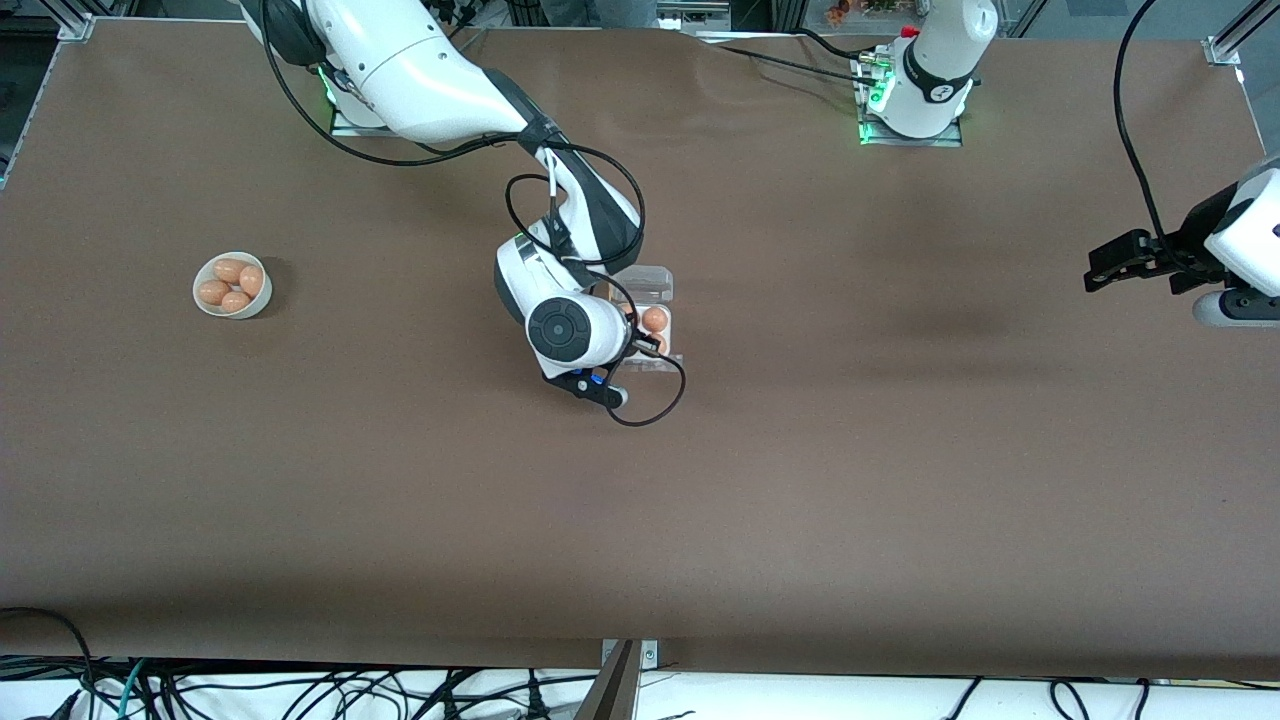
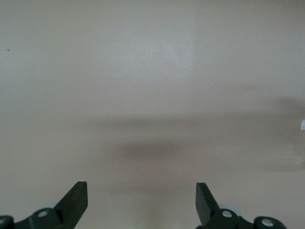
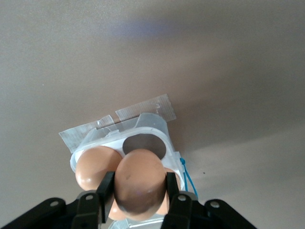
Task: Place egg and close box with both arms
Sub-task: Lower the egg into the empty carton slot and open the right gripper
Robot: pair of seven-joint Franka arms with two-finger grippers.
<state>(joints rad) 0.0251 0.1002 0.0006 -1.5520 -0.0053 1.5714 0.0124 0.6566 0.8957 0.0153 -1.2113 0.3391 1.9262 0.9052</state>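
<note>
The box [image 1: 660,300] is a small pale carton with its clear lid open, in the middle of the table. In the right wrist view its tray [image 3: 152,126] holds brown eggs [image 3: 93,169] and shows one empty cell. My right gripper [image 3: 139,187] is shut on a brown egg [image 3: 140,179] and holds it just over the tray. In the front view the right arm's wrist [image 1: 570,335] covers part of the box. My left gripper [image 1: 1105,270] is open and empty over the bare table at the left arm's end, waiting.
A round white bowl [image 1: 232,285] with several brown eggs stands toward the right arm's end of the table. Clear tape [image 3: 145,107] holds the box's edge to the brown table. A black cable [image 1: 650,405] loops beside the right wrist.
</note>
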